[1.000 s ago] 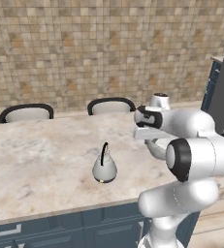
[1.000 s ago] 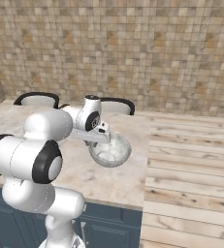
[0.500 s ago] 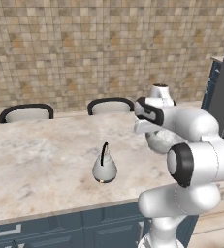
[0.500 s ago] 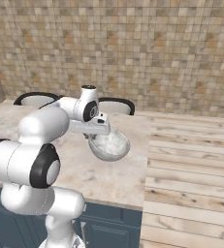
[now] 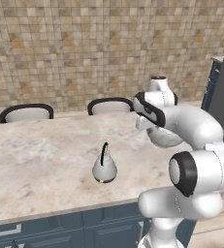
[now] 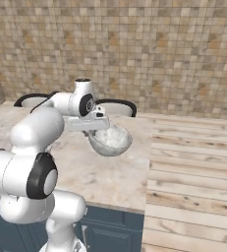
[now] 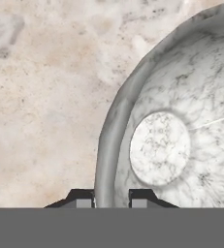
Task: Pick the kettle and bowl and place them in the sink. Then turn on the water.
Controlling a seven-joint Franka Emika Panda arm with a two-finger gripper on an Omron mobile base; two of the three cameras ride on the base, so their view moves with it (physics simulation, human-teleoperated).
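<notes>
Right now the end effector [image 7: 111,197] is pinching the rim of the round, deep, whitish-grey bowl with a speckled inside [image 7: 181,131], its two dark finger tips standing narrow on either side of the wall at the bottom centre of the hand view. In the right base view the bowl [image 6: 110,140] is hanging just under the white arm's wrist at the centre of the frame, apparently lifted clear of the beige marbled table [image 6: 105,172], though contact underneath is hard to rule out. In the left base view the bowl [image 5: 164,138] is peeking out behind the forearm at centre right. One small pear-shaped silvery-grey kettle with a thin black arched handle [image 5: 104,167] is standing upright on the table [image 5: 36,164], lower centre, well apart from the bowl and toward the left of it. Two dark-rimmed chair backs [image 5: 26,112] are showing beyond the table's far edge. The count is one bowl, one kettle. With the bowl's body lying ahead of the finger tips, the carry to the sink probably depends on keeping that rim grip level.
</notes>
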